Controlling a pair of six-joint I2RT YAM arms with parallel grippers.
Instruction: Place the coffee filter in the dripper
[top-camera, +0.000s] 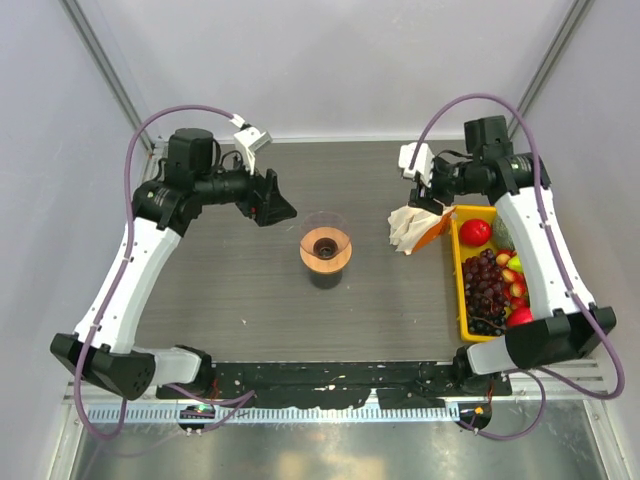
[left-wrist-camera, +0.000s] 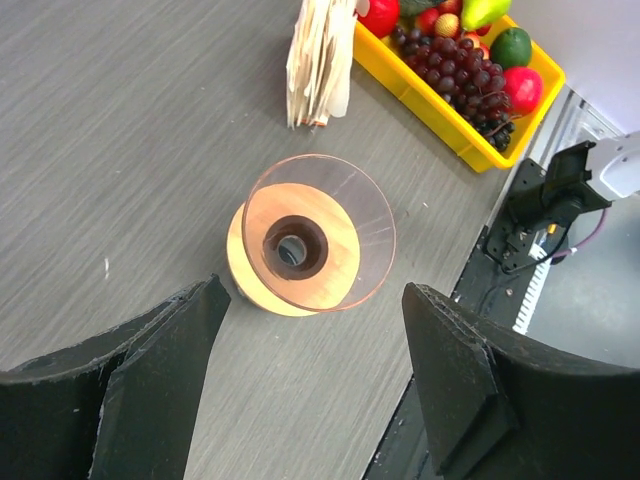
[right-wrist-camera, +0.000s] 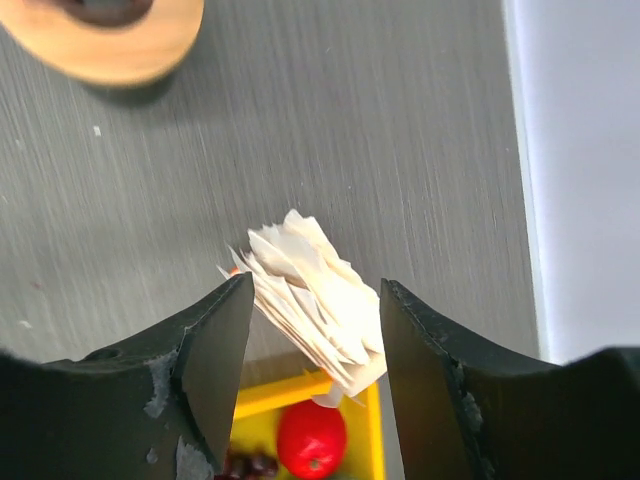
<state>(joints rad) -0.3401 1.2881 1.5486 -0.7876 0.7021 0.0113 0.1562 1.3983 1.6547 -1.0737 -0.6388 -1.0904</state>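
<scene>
The dripper (top-camera: 325, 247) is seen standing upright at the middle of the grey bench (top-camera: 230, 290), its clear cone opening upward above a tan wooden ring with a dark centre. In the left wrist view the dripper (left-wrist-camera: 310, 240) is framed from above between the two black fingers (left-wrist-camera: 170, 370) of the left gripper (left-wrist-camera: 315, 295), which are spread wide and hold nothing. From overhead, the left gripper (top-camera: 275, 208) is shown just left of the dripper and apart from it.

A bunch of white paper filters (top-camera: 408, 228) is propped against the far-left corner of a yellow tray (top-camera: 457, 290) filled with fruit, dark grapes (top-camera: 485, 285) among them. The bunch is well to the right of the dripper.

The right gripper (top-camera: 432, 200) is held over the top of that bunch. In the right wrist view its fingers (right-wrist-camera: 200, 370) are spread apart, with the bunch of white paper filters (right-wrist-camera: 310, 290) seen between them; whether either finger touches the paper cannot be told. No single coffee filter can be picked out from the bunch. An edge of the dripper's wooden ring (right-wrist-camera: 110, 45) is caught at the top left of that view.
</scene>
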